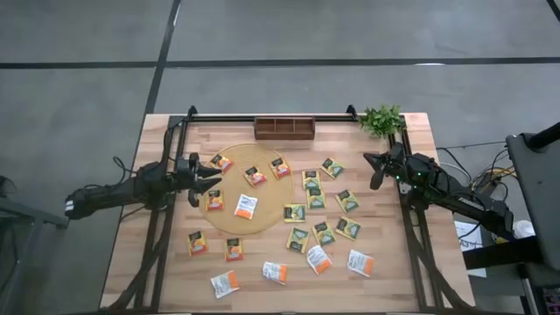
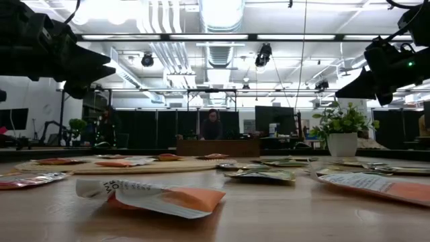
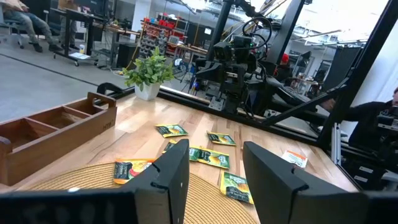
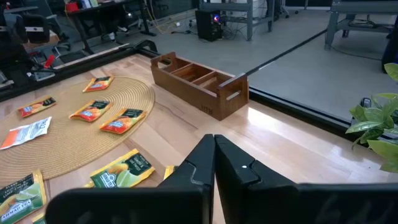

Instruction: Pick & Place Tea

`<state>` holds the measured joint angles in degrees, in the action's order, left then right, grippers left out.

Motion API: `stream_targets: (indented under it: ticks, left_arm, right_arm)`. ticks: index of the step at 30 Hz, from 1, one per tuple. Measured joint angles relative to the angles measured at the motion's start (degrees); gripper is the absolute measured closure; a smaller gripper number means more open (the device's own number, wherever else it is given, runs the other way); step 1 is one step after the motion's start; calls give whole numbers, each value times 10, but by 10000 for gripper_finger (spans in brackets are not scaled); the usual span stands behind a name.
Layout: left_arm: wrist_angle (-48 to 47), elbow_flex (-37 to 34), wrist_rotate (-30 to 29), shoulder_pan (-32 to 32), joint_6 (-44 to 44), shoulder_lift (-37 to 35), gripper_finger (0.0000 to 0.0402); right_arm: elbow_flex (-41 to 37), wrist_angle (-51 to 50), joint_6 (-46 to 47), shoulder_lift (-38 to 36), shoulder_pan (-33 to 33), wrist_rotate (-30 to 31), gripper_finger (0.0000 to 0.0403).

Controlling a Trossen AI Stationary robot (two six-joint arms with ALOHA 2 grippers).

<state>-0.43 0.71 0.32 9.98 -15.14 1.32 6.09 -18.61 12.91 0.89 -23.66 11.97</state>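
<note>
Seen from above, a wooden table (image 1: 385, 262) holds about twenty small rectangular tea sachets (image 1: 316, 203), all lying flat and turned at assorted angles, with no shared direction. Being rectangular, they have a long axis. Their print is too small to read; in the low view the nearest orange-and-white sachet (image 2: 158, 195) shows a few dark letters along its edge, cut off and not legible.

A round woven mat (image 1: 229, 223) sits left of centre with six sachets on it, orange ones toward 12 o'clock and a white one (image 1: 246, 206) near its middle. Green-yellow sachets cluster at the table's centre toward 3 o'clock. More orange and white ones lie along the 6 o'clock edge.

A brown wooden tray (image 1: 284, 129) with three compartments stands at 12 o'clock, and a potted plant (image 1: 381, 120) at 1 o'clock.

The left gripper (image 1: 213, 179) hovers at the mat's 9 o'clock rim, fingers apart, holding nothing. The right gripper (image 1: 371, 171) waits at 3 o'clock, fingers pressed together, empty.

In the low view, a person (image 2: 212, 125) sits far behind the table.
</note>
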Motion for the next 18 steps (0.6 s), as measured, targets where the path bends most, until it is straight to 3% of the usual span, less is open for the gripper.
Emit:
stream_targets:
  ticks: [8, 18]
  left_arm:
    - [0, 0, 0, 0, 0, 0, 257]
    - [0, 0, 0, 0, 0, 0, 257]
  right_arm:
    - [0, 0, -1, 0, 0, 0, 394]
    - [0, 0, -199, 0, 0, 1, 394]
